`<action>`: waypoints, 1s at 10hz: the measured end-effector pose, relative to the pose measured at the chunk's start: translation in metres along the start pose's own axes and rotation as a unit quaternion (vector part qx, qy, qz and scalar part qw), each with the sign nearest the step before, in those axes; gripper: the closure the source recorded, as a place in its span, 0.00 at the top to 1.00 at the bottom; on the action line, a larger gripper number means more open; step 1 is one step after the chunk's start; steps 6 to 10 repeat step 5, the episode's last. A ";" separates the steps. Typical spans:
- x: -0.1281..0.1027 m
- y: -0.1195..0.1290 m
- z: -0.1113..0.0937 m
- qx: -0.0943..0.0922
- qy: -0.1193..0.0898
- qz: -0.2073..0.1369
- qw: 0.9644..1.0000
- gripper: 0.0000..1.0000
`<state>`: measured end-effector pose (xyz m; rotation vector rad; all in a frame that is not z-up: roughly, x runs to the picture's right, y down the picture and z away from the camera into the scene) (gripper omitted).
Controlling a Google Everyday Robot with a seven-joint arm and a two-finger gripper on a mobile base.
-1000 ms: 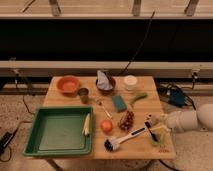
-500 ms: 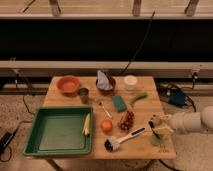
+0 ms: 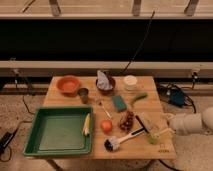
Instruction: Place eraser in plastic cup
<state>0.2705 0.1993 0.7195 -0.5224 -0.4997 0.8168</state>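
Currently I hold my gripper (image 3: 161, 134) at the plastic cup (image 3: 153, 136), jaws open; eraser (image 3: 145, 123) looks light, stiff — pinch across its long sides.

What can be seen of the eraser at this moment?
The eraser is a small oblong block with a cream-white top face and a dark underside showing along one edge. It lies tilted on the wooden table, toward the front right, just right of the dark grapes and above the dish brush handle. Its lower end points toward the plastic cup, a pale green cup beside it. The end effector is at the cup's right; whether it touches the eraser cannot be told.
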 end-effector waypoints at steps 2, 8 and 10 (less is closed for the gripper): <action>-0.005 0.001 0.000 0.000 -0.001 -0.005 1.000 0.80; -0.006 0.000 0.000 0.001 0.000 -0.004 1.000 0.80; -0.006 0.000 0.000 0.001 0.000 -0.004 1.000 0.80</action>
